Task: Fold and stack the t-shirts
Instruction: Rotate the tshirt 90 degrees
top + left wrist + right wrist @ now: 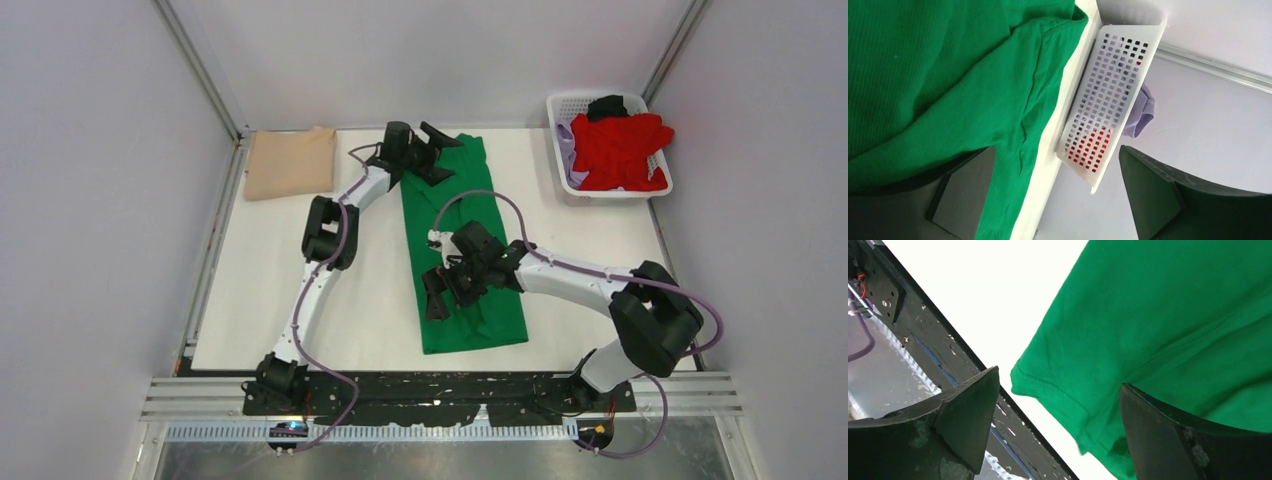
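Note:
The bright green t-shirt lies on the table as a long strip, folded lengthwise. My left gripper is open over its far end, and the green cloth fills the left of the left wrist view. My right gripper is open at the strip's near left edge, and a hem corner of the green shirt lies between the jaws, ungripped. The tan t-shirt lies folded at the far left. The red t-shirt sits in the basket with a black garment and a lilac garment.
The white lattice basket stands at the far right corner; it also shows in the left wrist view. White walls close in the table on three sides. The black mounting rail runs along the near edge.

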